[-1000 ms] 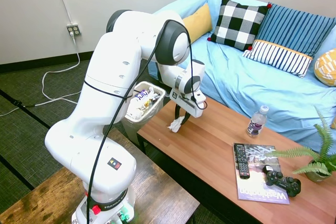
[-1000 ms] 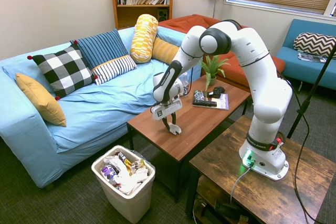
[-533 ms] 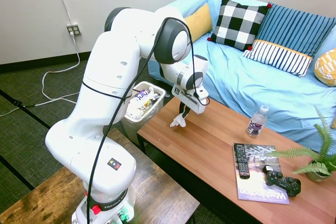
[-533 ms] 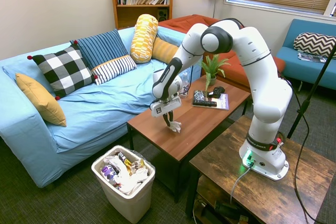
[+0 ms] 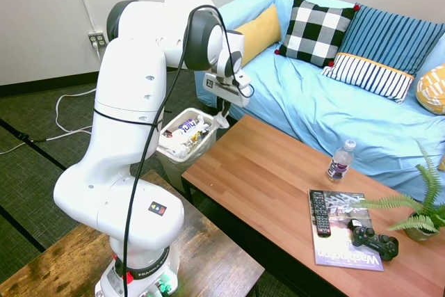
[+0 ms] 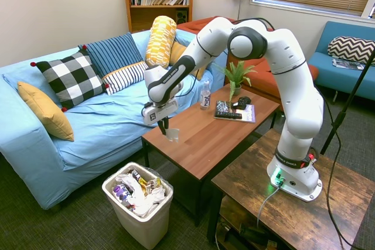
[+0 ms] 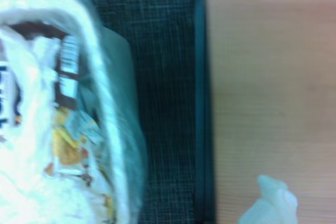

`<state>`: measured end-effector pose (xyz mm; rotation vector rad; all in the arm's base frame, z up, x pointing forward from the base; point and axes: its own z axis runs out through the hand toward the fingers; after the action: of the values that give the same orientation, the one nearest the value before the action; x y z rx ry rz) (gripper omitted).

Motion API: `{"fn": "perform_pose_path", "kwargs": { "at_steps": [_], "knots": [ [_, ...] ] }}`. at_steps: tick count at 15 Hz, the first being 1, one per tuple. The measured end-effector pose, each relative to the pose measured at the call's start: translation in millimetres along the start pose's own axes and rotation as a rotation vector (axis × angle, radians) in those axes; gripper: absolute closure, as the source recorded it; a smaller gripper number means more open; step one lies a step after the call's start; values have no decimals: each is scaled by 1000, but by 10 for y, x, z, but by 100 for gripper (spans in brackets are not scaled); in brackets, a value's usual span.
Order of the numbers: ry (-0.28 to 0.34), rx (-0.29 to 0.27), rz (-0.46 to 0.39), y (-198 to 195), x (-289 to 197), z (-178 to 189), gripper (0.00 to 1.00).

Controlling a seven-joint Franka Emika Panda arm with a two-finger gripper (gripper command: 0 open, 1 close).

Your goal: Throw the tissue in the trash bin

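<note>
The tissue [image 5: 221, 120] [image 6: 172, 135], a small crumpled white wad, hangs from my gripper [image 5: 222, 112] [image 6: 164, 126], which is shut on it. It is held in the air above the end of the wooden coffee table [image 5: 278, 186] [image 6: 217, 130], close to the edge nearest the trash bin. The trash bin [image 5: 165, 156] [image 6: 147, 230] stands on the floor beside that table end, white liner over its rim, full of wrappers and crumpled paper. In the wrist view the tissue [image 7: 269, 204] shows over the table top [image 7: 273, 77], with the bin's rim [image 7: 103, 82] across a strip of carpet.
Further along the coffee table are a water bottle [image 5: 341, 160] [image 6: 204, 94], a magazine [image 5: 345, 241] with a remote [image 5: 319, 213], a game controller [image 5: 374, 239] and a potted fern [image 5: 419, 213]. A blue sofa [image 5: 334, 109] with pillows runs behind the table.
My gripper has lifted the tissue off the table top and carried it toward the table end by the trash bin; the arm's upper links have swung the same way.
</note>
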<state>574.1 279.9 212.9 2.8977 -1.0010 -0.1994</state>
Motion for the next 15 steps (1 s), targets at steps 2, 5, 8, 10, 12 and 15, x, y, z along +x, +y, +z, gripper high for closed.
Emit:
{"fn": "perform_pose_path", "kwargs": {
  "at_steps": [2,5,8,10,12,15],
  "knots": [
    [10,0,-52,-359,-339,100,100],
    [5,-6,-110,-737,-705,397,100],
    [8,-10,-134,-911,-801,594,0],
    [17,-11,-145,-960,-813,638,0],
    [20,-6,-149,-981,-830,616,0],
    [29,0,-163,-1025,-889,579,0]
  ]
}}
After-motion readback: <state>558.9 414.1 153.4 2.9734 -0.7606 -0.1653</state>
